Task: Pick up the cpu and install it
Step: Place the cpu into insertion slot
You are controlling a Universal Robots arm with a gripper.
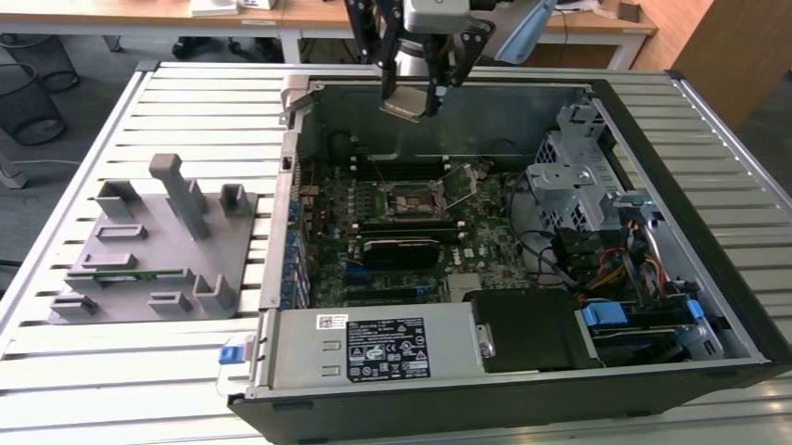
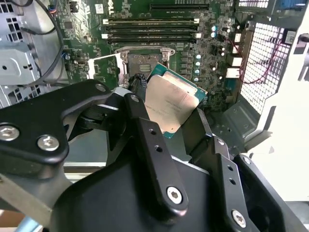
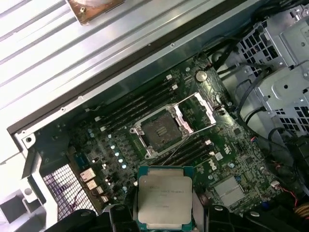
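Note:
My gripper [image 1: 415, 97] hangs high over the socket in the open computer case, shut on the cpu [image 1: 403, 107], a flat square chip with a silver-grey top and green edge. In both wrist views the cpu [image 2: 170, 107] [image 3: 164, 197] sits clamped between the black fingers [image 2: 149, 140]. The motherboard socket [image 1: 410, 199] lies about straight below, its metal frame swung open; the socket [image 3: 159, 131] shows bare in the first wrist view, and the socket [image 2: 142, 60] sits just beyond the chip in the second.
The case [image 1: 693, 185] holds a drive cage [image 1: 581, 181], cables and a power supply [image 1: 371, 348]. A grey fixture block [image 1: 155, 250] with a green memory stick stands on the slatted table at the exterior view's left. Memory slots [image 3: 140, 104] flank the socket.

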